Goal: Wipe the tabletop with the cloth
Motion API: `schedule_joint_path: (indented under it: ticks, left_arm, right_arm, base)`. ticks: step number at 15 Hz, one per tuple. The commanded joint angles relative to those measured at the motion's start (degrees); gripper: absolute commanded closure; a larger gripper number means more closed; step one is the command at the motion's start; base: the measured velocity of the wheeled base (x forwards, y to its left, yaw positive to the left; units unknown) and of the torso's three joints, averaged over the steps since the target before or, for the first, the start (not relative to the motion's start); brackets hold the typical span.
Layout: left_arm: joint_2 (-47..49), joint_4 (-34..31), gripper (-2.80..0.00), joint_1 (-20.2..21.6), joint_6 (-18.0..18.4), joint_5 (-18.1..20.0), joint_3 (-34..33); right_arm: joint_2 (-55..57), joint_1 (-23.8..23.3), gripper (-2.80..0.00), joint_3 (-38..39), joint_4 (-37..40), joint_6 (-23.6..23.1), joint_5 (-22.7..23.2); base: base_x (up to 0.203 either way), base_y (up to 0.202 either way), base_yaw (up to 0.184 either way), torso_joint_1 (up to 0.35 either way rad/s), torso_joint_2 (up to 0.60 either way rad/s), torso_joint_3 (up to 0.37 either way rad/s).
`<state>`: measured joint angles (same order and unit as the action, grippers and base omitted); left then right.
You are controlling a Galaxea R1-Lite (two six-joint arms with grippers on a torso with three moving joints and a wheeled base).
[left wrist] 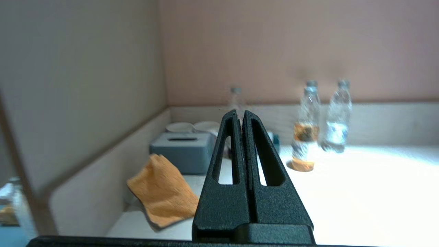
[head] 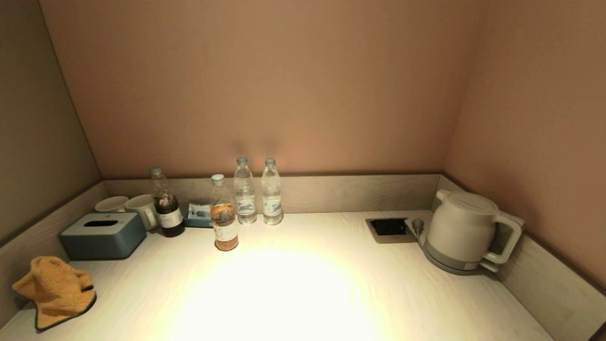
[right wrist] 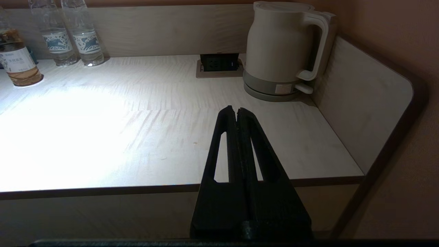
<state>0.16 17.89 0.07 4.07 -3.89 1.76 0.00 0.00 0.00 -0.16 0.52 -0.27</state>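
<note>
Cloth (head: 54, 291) untouched, lower left of surface (head: 303, 293), propped vs. side wall.
Left claw (left wrist: 240, 115) & right claw (right wrist: 236, 111) pressed closed, empty, held off the front edge.

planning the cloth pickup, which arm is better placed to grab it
Left. The crumpled orange cloth lies at the tabletop's left edge, just ahead of the shut left gripper; the shut right gripper faces the white kettle.

Neither arm shows in the head view. The small blue tray (head: 198, 219) left of centre sits partly hidden behind the dark bottle (head: 166, 209) and the amber bottle (head: 223, 212); its contents are too small to make out. The tissue box (head: 103, 235) covers the lower parts of two mugs (head: 127, 207). Bottle labels are unreadable.
</note>
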Motion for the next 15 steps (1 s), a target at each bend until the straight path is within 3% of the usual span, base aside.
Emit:
schedule_joint_path:
  ticks: [1,5,6,8,10,14,15]
  left_arm:
    - [-0.1,0.6,0.00,0.0,-0.1,3.1,-1.8]
    - [-0.1,0.0,0.00,0.0,-0.6,3.6,-1.8]
    - [-0.1,-2.7,0.00,0.0,-2.9,3.8,-1.8]
    - [-0.1,-3.7,0.00,0.0,-3.7,3.9,-1.8]
    - [-0.1,-9.5,0.00,0.0,-5.0,3.9,-1.8]
    - [-0.1,-12.7,0.00,0.0,-4.7,3.8,-1.8]
    - [-0.1,-16.1,0.00,0.0,-4.6,3.7,-1.8]
  right_arm:
    - [0.0,0.0,0.00,0.0,0.0,0.0,0.0]
    - [0.0,0.0,0.00,0.0,0.0,0.0,0.0]
    - [0.0,0.0,0.00,0.0,0.0,0.0,0.0]
    - [0.0,0.0,0.00,0.0,0.0,0.0,0.0]
    - [0.0,0.0,0.00,0.0,0.0,0.0,0.0]
    - [0.0,0.0,0.00,0.0,0.0,0.0,0.0]
    - [0.0,0.0,0.00,0.0,0.0,0.0,0.0]
  base:
    - [0.000,0.000,0.000,0.000,0.00,0.000]
    - [0.000,0.000,0.000,0.000,0.00,0.000]
    - [0.000,0.000,0.000,0.000,0.00,0.000]
    - [0.000,0.000,0.000,0.000,0.00,0.000]
    - [0.000,0.000,0.000,0.000,0.00,0.000]
    - [0.000,0.000,0.000,0.000,0.00,0.000]
    - [0.000,0.000,0.000,0.000,0.00,0.000]
